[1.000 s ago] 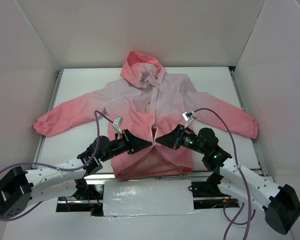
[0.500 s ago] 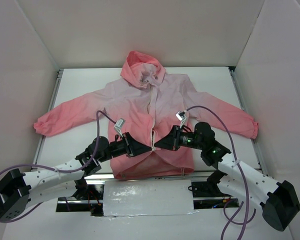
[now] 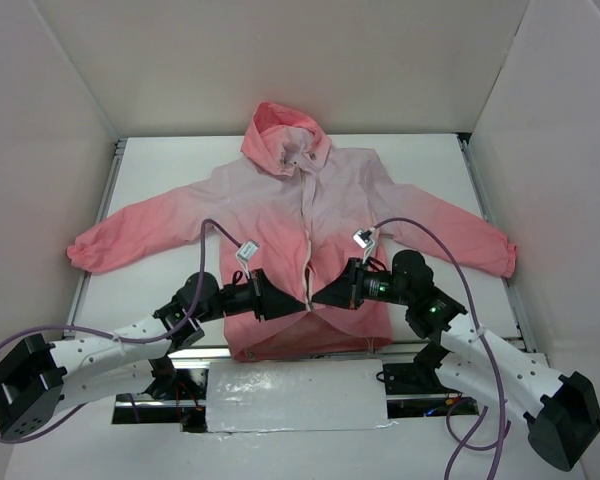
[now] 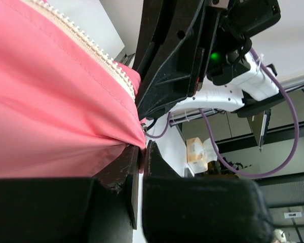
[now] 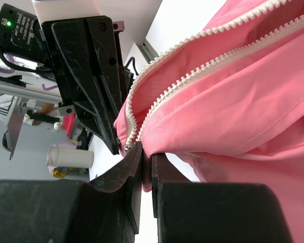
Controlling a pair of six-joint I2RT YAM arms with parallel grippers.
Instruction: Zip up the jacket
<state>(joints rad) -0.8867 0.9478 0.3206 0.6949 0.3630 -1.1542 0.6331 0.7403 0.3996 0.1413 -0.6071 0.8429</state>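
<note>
The jacket (image 3: 310,210) lies spread on the table, hood away from me, lilac-pink at the chest and coral at the hem. Its light zipper (image 3: 305,215) runs down the front and is open at the bottom. My left gripper (image 3: 298,303) is shut on the left front edge of the jacket (image 4: 55,101) at the hem. My right gripper (image 3: 318,302) is shut on the right front edge (image 5: 233,101) beside the white zipper teeth (image 5: 167,96). The two grippers meet tip to tip at the zipper's lower end, lifting the hem a little.
White walls close in the table (image 3: 430,170) on the left, right and back. The jacket's sleeves (image 3: 120,235) reach almost to both side walls. Purple cables (image 3: 420,225) loop above each wrist. A white panel (image 3: 295,395) lies at the near edge between the arm bases.
Both grippers have moved a little toward me with the hem edges. The lower front of the jacket is drawn together and pulled down.
</note>
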